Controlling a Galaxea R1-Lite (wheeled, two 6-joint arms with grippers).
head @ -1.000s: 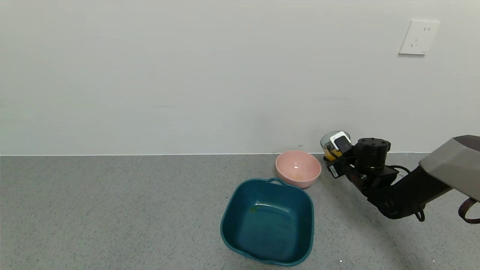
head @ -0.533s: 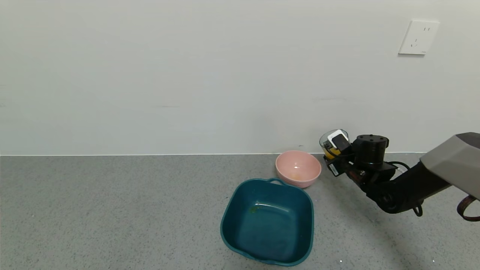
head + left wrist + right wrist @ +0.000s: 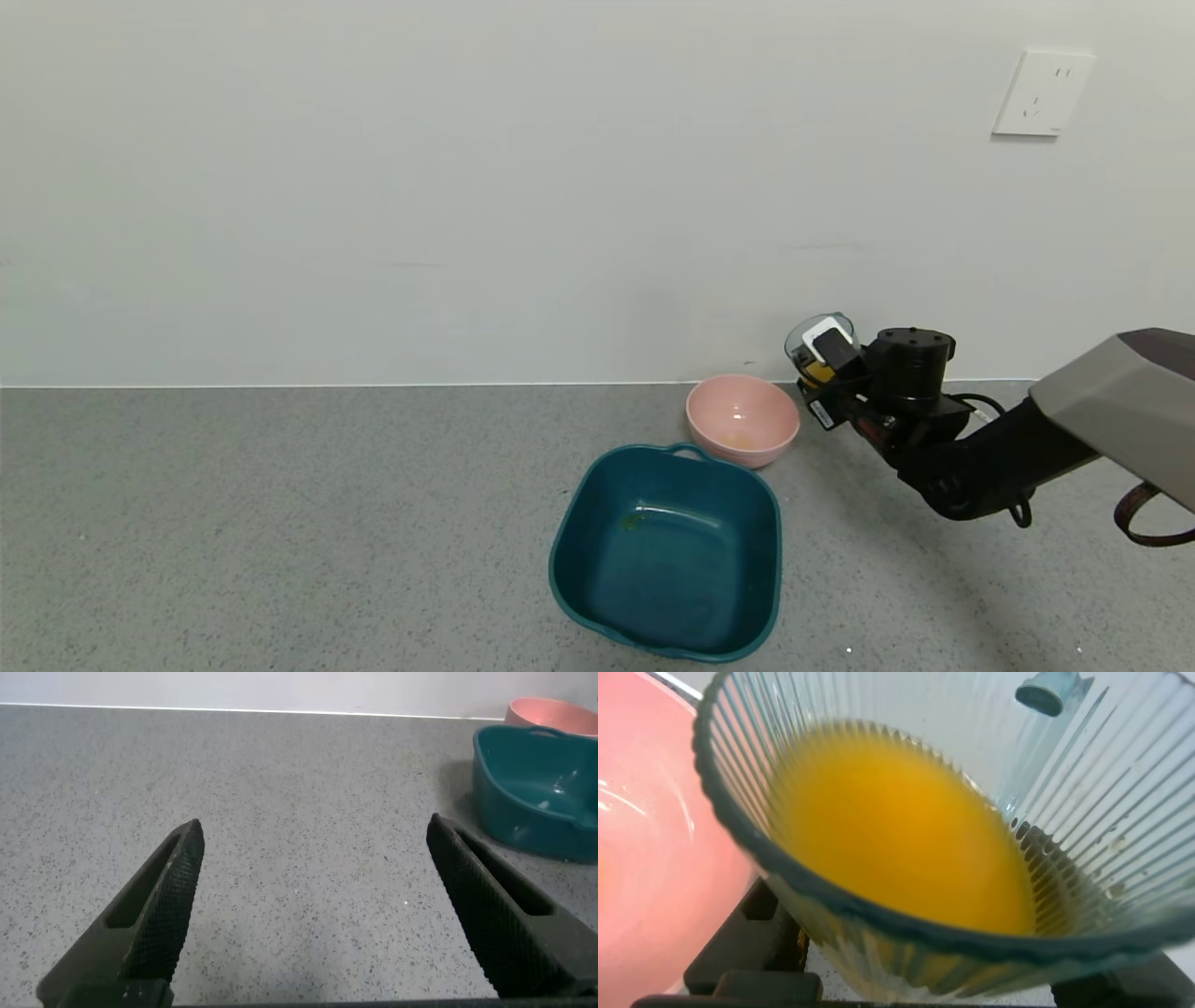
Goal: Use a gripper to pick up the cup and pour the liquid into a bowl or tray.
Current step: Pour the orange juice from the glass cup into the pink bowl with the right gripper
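From the head view, my right gripper [image 3: 825, 347] is clamped on the cup [image 3: 810, 347], held just beside the pink bowl [image 3: 742, 418] at the bench's back edge. In the left wrist view, the left gripper [image 3: 313, 910] hangs open, holding nothing. In the right wrist view, juice [image 3: 906, 831] sits well up the cup: I judge that tipping before the lip is over the bowl would spill it on the bench.

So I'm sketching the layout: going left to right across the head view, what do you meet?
Dark teal tub → pink bowl → cup of orange liquid in the right gripper → wall socket.
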